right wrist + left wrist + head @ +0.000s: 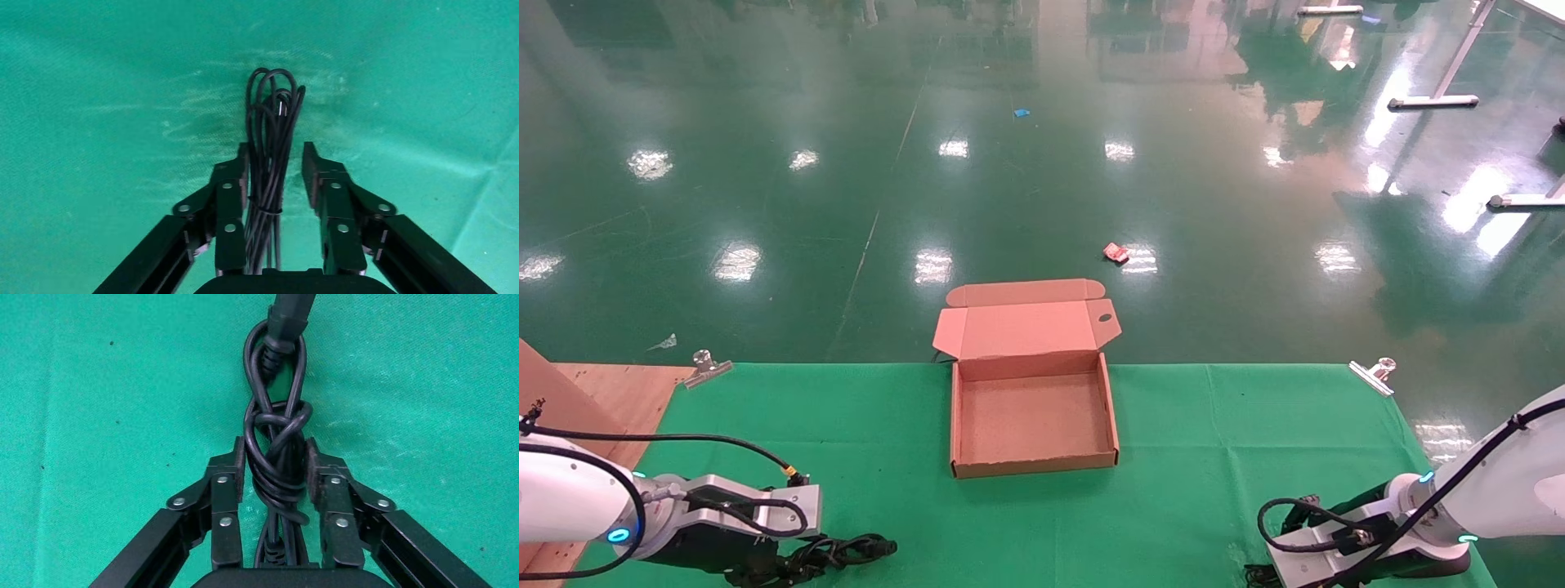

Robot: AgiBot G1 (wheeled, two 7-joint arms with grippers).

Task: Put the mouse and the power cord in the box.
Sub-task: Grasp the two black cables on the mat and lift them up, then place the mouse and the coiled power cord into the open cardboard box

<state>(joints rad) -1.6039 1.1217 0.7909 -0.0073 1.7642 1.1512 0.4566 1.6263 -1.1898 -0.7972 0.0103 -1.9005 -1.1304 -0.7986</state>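
Observation:
The box lies open mid-table, lid folded back, nothing inside. At the near left, the power cord, a thick black knotted bundle with a plug end, lies on the cloth. My left gripper is closing on it, one pad on either side. At the near right, my right gripper is open around the mouse's thin tied cable bundle. The cable touches one finger, with a gap to the other. The mouse body is out of view.
A green cloth covers the table, held by metal clips at the far corners. A wooden board shows at the left. Beyond the far edge is glossy green floor with a red scrap.

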